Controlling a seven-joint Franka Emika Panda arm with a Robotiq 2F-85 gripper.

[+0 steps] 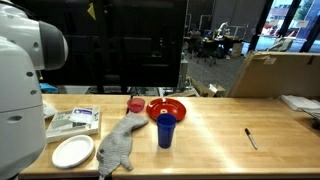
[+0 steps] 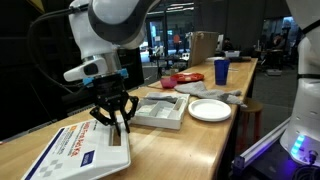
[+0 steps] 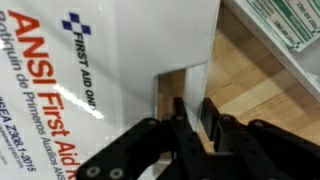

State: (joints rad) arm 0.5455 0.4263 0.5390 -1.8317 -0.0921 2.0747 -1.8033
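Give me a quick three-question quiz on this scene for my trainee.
1. True or false: the gripper is at the first aid kit.
2. What colour is the cup? A red, B blue, C green.
3. What lies between the white plate and the cup?
Key: 1 true; 2 B; 3 the grey cloth.

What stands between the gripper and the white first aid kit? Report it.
Nothing visible. The gripper is right at the first aid kit, its fingers astride the kit's edge in the wrist view. The flat box and white plate lie farther along the table, apart from it.
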